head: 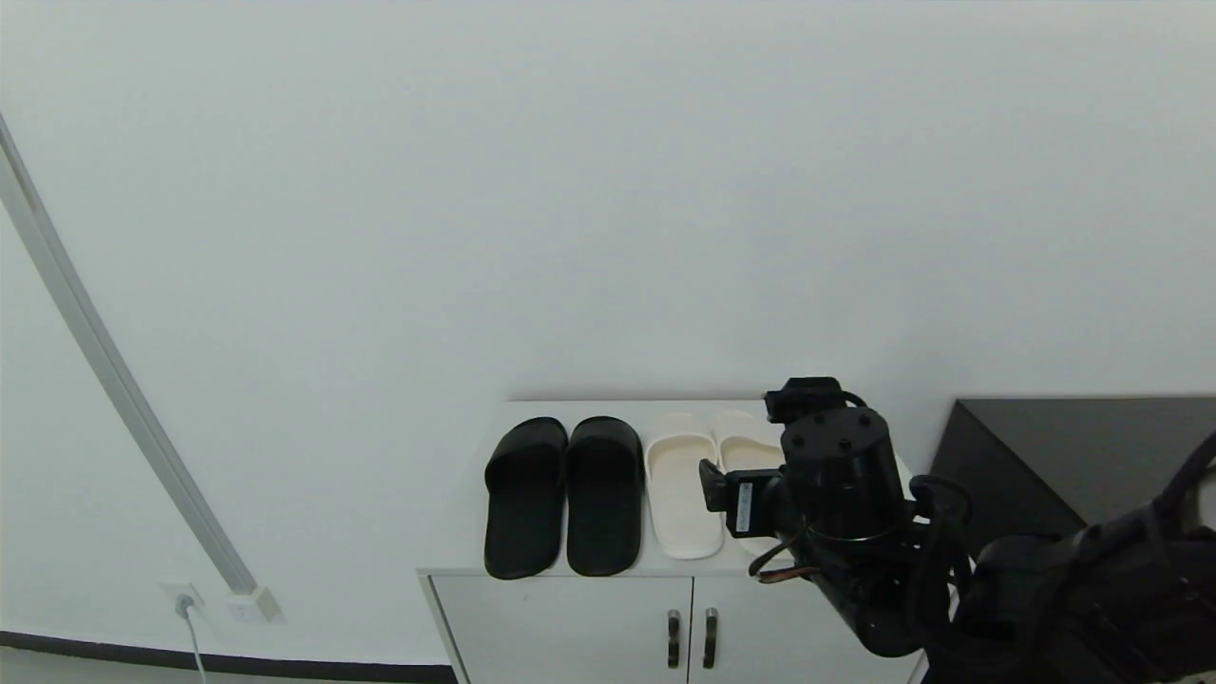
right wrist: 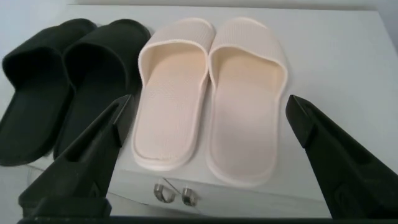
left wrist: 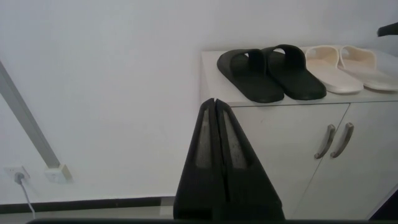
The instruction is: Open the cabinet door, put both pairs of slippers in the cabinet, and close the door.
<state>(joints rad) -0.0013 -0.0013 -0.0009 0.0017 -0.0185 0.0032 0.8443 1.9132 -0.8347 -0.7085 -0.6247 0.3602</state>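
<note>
Slipper prs (head: 604, 494) side-by-side atop cabinet (head: 560, 627)

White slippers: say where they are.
In the head view, the white slippers lie on the cabinet top, right of the black slippers, above the closed doors.

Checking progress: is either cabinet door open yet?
No, both cabinet doors are shut, with the black slippers and white slippers on top.
</note>
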